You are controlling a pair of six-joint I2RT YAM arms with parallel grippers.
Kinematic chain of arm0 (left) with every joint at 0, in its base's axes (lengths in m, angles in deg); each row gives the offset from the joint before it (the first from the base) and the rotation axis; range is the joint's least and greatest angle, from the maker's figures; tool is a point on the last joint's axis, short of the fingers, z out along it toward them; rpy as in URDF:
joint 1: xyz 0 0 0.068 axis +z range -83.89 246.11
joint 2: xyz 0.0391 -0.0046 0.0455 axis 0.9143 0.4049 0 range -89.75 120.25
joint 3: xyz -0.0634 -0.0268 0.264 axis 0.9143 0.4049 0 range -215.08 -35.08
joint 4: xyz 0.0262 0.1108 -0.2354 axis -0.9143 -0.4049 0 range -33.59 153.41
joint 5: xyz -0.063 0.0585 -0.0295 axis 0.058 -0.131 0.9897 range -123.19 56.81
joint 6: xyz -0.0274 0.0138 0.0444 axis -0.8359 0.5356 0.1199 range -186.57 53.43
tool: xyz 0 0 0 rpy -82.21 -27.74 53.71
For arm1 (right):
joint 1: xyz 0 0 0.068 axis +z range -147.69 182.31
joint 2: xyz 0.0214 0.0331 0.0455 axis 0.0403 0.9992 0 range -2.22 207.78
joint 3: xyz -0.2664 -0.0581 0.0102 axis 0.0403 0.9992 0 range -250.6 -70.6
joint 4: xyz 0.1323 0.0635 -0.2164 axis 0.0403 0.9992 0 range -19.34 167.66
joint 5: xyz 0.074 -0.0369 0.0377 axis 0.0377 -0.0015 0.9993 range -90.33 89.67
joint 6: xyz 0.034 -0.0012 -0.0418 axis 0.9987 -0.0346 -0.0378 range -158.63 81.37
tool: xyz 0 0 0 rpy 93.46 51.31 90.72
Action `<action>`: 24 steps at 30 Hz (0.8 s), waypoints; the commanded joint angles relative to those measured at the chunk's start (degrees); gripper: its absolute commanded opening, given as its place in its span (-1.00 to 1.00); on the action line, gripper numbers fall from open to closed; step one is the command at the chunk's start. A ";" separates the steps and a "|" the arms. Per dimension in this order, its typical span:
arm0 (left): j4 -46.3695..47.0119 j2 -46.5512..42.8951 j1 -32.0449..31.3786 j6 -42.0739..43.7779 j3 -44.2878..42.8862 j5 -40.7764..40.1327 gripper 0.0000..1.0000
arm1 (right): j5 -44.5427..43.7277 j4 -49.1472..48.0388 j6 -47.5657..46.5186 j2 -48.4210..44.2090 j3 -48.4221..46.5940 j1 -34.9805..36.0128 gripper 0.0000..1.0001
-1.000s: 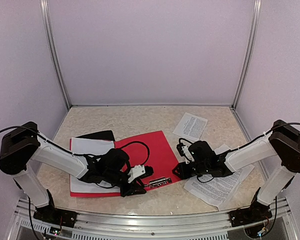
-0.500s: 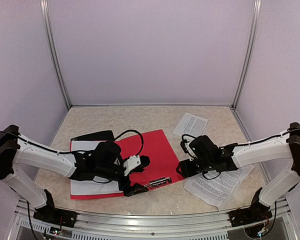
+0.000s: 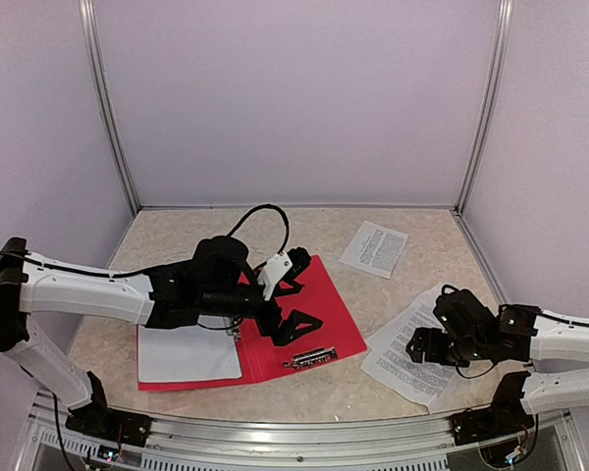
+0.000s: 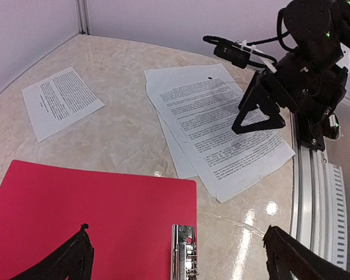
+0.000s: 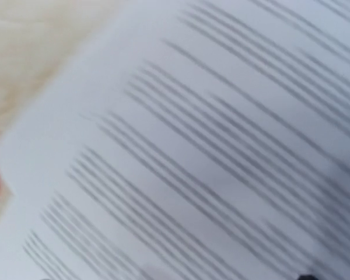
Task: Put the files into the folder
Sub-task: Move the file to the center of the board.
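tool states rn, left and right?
Left tool: open, holding nothing, above the red folder.
Right tool: cannot tell; it is over the printed sheets and its own view is blurred.

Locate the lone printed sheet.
Top view: the lone printed sheet lies right of centre near the back, just beyond the red folder's far corner, apart from the front-right paper stack.

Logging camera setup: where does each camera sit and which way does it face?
Top external: above and behind the bases, looking down on the flat red folder, left arm, right arm.
Left wrist: over the folder, facing the printed white paper sheets and right gripper; own fingertips below.
Right wrist: blurred close-up of a printed sheet; own fingers unclear.
Shared: folder, sheets in the first two.
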 commanded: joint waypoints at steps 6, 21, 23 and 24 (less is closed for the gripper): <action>-3.25 4.90 -2.40 0.34 -2.41 -4.87 0.98 | 0.35 17.29 16.80 -14.50 0.45 -0.13 0.99; -6.15 5.46 -3.24 3.98 -2.48 -9.90 0.97 | -3.38 26.76 19.75 8.80 -11.56 4.52 0.99; -6.32 5.44 -3.31 4.16 -2.48 -9.89 0.98 | -2.20 26.45 22.30 6.18 -9.87 4.89 0.99; -6.55 5.39 -3.33 4.27 -2.55 -9.92 0.98 | -1.77 26.65 23.28 5.65 -9.53 5.07 0.99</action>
